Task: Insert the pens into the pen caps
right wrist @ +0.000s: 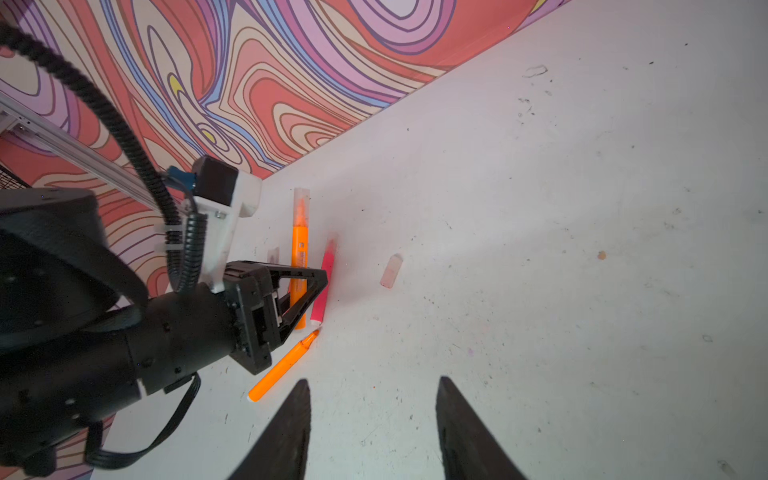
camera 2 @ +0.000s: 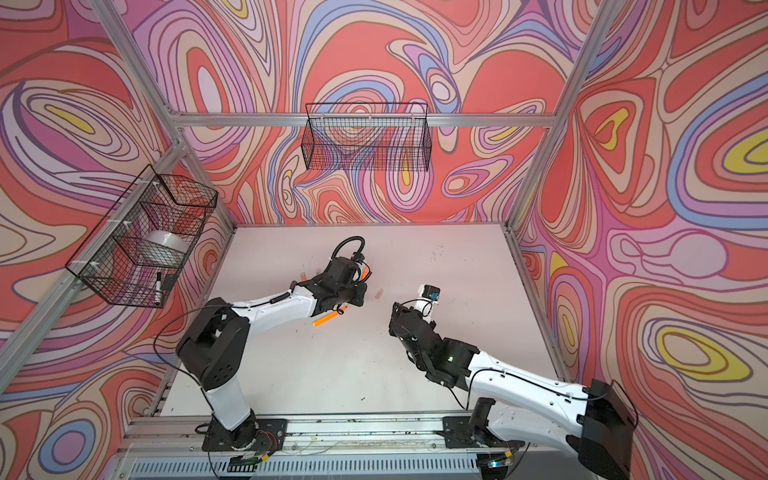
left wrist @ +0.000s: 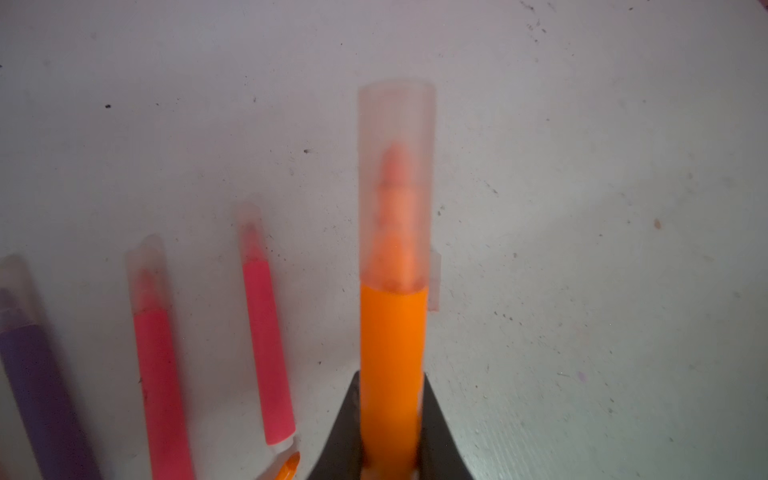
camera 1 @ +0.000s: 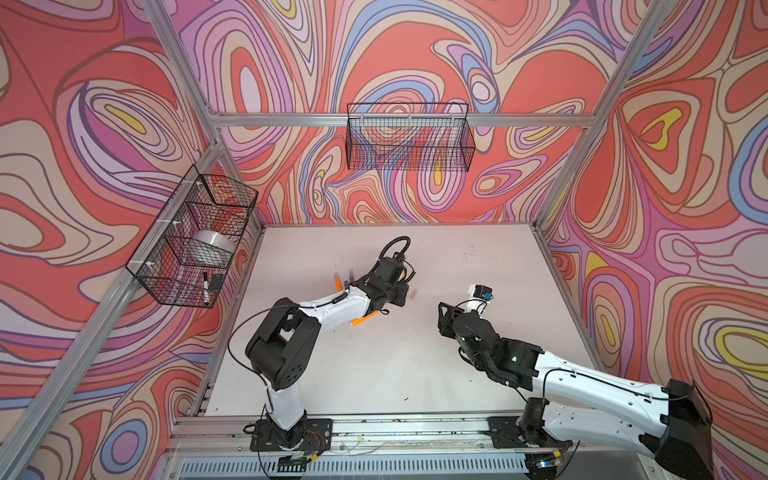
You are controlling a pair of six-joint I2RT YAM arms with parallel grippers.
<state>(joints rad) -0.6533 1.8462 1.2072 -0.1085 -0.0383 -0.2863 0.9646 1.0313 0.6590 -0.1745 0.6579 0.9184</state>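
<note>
While the left gripper (left wrist: 390, 378) is clamped on a capped orange pen (left wrist: 392, 332), the right gripper (right wrist: 374, 386) has jaws apart, empty; a loose pen cap (right wrist: 391, 271) lies ahead of it.

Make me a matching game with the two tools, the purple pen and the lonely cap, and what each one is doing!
1 left tool
2 right tool
3 purple pen
4 loose cap

A no pen inside
B open, holding nothing
C already capped
D shut on an orange pen

Pairs: 1-D, 2-B, 3-C, 4-A.
</note>
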